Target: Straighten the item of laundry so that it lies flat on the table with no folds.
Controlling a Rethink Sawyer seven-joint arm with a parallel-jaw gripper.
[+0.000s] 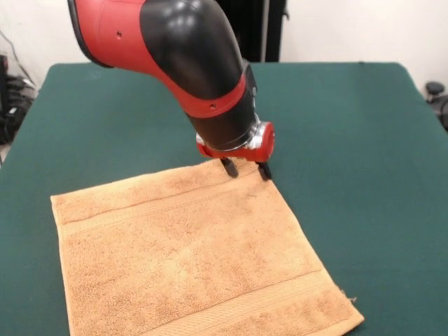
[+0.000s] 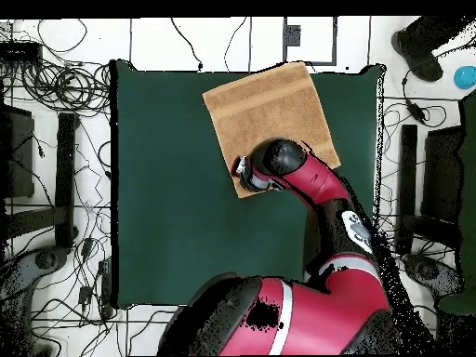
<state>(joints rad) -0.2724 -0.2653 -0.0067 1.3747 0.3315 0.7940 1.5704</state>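
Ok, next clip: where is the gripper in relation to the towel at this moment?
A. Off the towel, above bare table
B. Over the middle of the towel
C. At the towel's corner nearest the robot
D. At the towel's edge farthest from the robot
C: in the front view the gripper stands with its two fingers apart at the far corner of the towel, the one toward the robot; the towel lies spread on the table.
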